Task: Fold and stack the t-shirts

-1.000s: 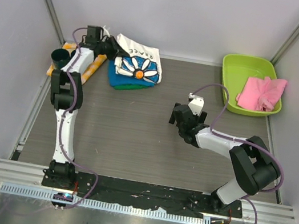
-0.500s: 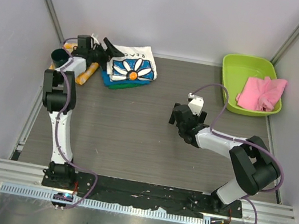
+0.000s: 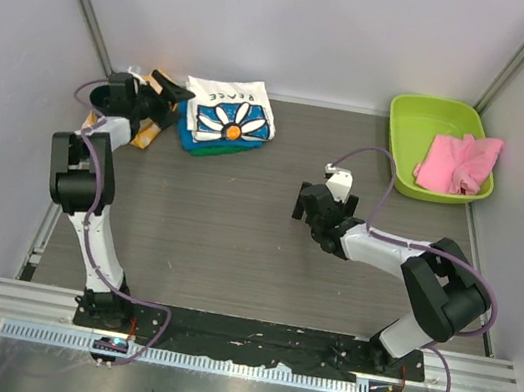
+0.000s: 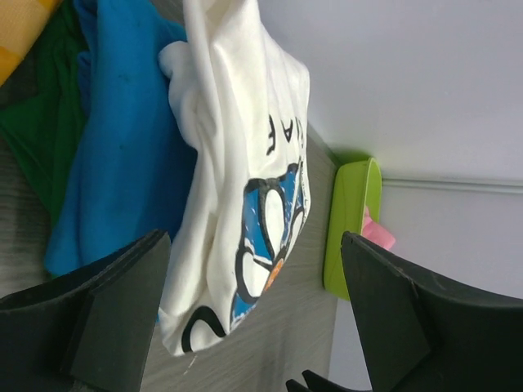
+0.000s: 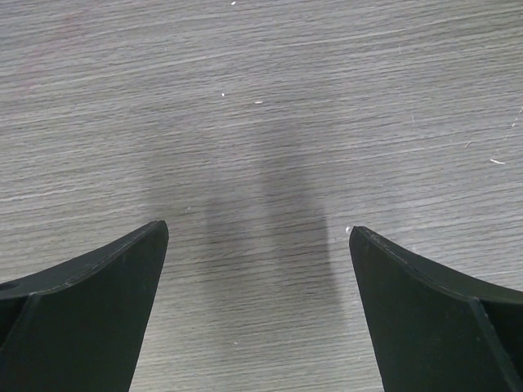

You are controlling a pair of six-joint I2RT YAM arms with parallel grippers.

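The t-shirts (image 3: 226,121) lie in one stack at the far-left corner of the table (image 3: 234,242). The white daisy tee (image 4: 245,147) is on top, the blue one (image 4: 122,147) under it and the green one (image 4: 33,139) at the bottom.

The left gripper (image 3: 177,100) sits just beside the stack's left edge. Its jaws are spread wide, it holds nothing, and its fingers (image 4: 114,294) point at the pile. The right gripper (image 5: 257,233) is just as wide open and empty over bare table near the middle, well apart from the clothes.

The main risk seems to be on the left side. The white tee's edge nearest the fingers looks bunched and loosely rolled, not flat. A finger sliding in low could snag that roll and pull the fold open, or catch the blue layer and skew the whole stack. A forward push would probably shove the soft pile toward the far edge and not square it up.

The orange checked cloth (image 3: 147,130) lies right under the left arm, so a careless close could pick it up too.
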